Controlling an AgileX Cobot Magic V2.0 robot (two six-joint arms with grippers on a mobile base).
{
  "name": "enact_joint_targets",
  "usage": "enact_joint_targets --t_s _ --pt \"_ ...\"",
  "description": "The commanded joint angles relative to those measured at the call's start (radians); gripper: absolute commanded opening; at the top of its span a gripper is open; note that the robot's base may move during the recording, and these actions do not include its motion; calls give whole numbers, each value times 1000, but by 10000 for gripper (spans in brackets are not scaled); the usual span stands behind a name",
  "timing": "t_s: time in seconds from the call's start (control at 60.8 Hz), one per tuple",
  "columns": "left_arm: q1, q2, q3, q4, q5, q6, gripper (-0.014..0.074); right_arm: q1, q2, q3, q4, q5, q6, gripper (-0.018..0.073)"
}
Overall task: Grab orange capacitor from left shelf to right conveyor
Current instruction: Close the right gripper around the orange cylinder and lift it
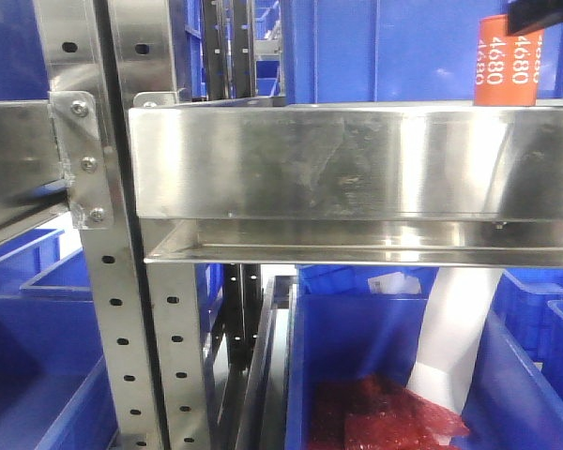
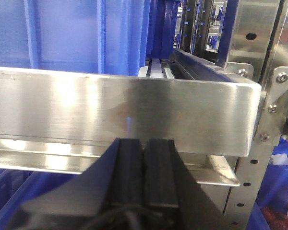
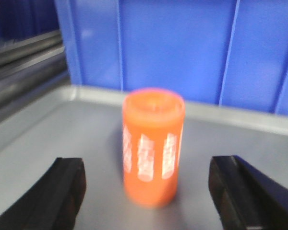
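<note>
The orange capacitor [image 3: 153, 143] stands upright on the grey deck of the left shelf [image 3: 62, 129], with white "4680" numerals down its side. In the right wrist view my right gripper [image 3: 148, 165] is open. Its two black fingers [image 3: 67, 187] flank the capacitor with a gap on each side and do not touch it. In the front view the capacitor [image 1: 507, 61] shows above the shelf's steel beam [image 1: 357, 159] at top right. My left gripper [image 2: 144, 146] is shut on nothing, low in front of a steel beam [image 2: 125, 110]. The right conveyor is out of view.
A blue bin wall [image 3: 182, 48] stands close behind the capacitor. Perforated steel posts [image 1: 122, 309] and a bolted bracket [image 1: 83, 159] rise at the left. Below the beam, a blue bin [image 1: 357, 366] holds red material [image 1: 385, 417], and a white arm section [image 1: 455, 337] reaches up past it.
</note>
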Motion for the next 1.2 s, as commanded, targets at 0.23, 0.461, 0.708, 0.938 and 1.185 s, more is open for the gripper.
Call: enact_joint_targets --t_s 0.23,0.461,0.708,0.938,1.185 --pt "1 -12 -3 -2 -90 -2 -127 0 152 -98 -3 -242 3 622" --pt "1 -12 -3 -2 -90 -2 -127 -16 253 -162 -3 -242 3 622" --pt "1 -12 -3 -2 -90 -2 -127 -42 293 -164 -3 -241 3 531" --pt "1 -12 -3 -2 -90 -2 -127 -42 292 -164 -3 -246 3 97" --pt "1 -12 -3 -2 -90 -2 -127 -42 175 -186 -3 -171 3 55"
